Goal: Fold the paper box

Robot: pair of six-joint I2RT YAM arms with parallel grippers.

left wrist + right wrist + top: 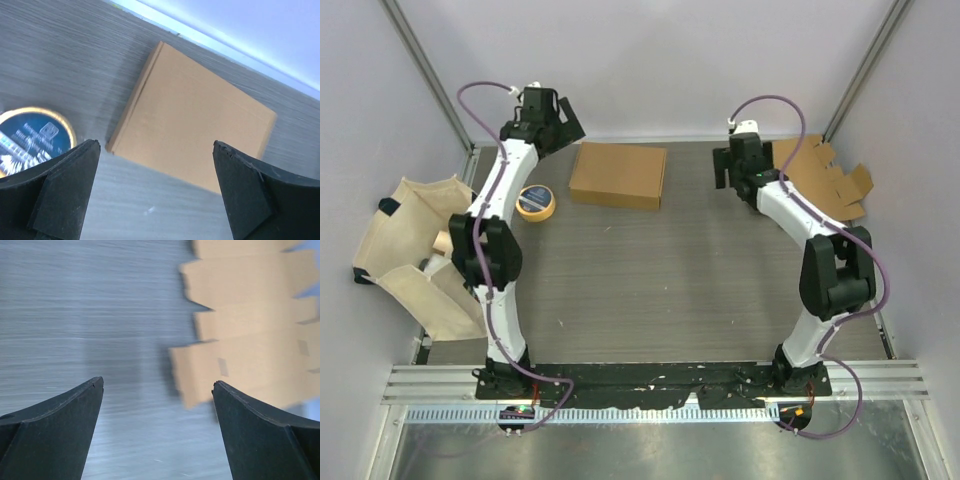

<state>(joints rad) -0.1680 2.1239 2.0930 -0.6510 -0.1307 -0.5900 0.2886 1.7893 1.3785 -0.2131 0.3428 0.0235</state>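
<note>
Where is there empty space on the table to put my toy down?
The big bare middle of the table, between the left arm and right arm, nearer than the brown box. The far edge is crowded: tape roll, box, and flat cardboard in the right corner.

Grey wood-grain table carrying a closed paper box at twelve o'clock, tape roll at ten, flat cardboard blank at two.
</note>
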